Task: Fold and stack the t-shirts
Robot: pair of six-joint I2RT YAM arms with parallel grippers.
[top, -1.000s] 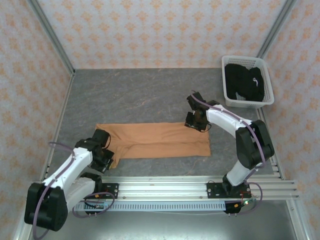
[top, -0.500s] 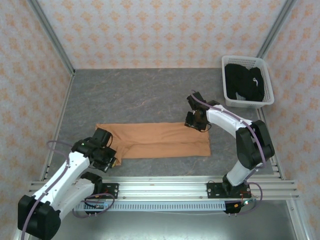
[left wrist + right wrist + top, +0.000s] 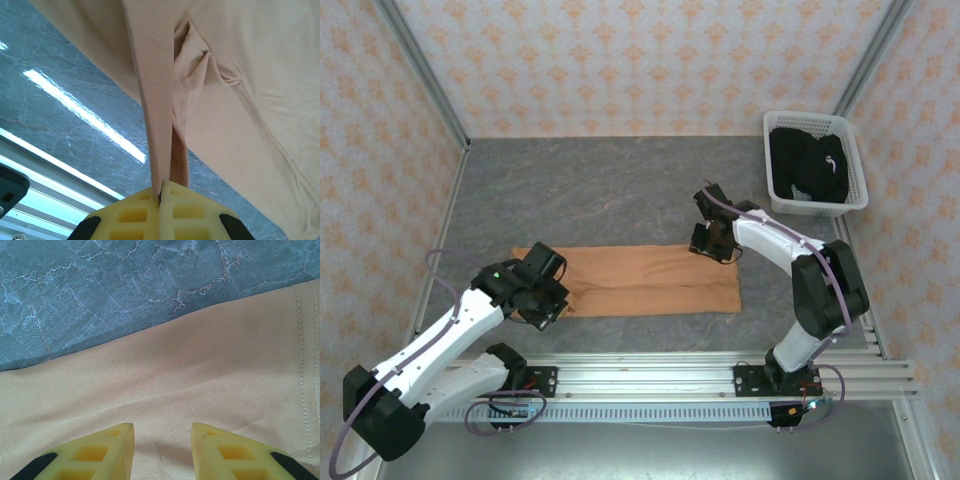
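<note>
Left end effector (image 3: pixel 548 298) moved right (pinching fabric), orange t-shirt (image 3: pixel 650 280) on table (image 3: pixel 600 190)

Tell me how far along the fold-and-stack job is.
Done: the orange t-shirt lies folded into a long strip. In hand: the left fingers are shut on its left end, lifting it; the right fingers, apart, are over its far right edge. Left: the black t-shirt sits bunched in the basket; nothing stacked.
</note>
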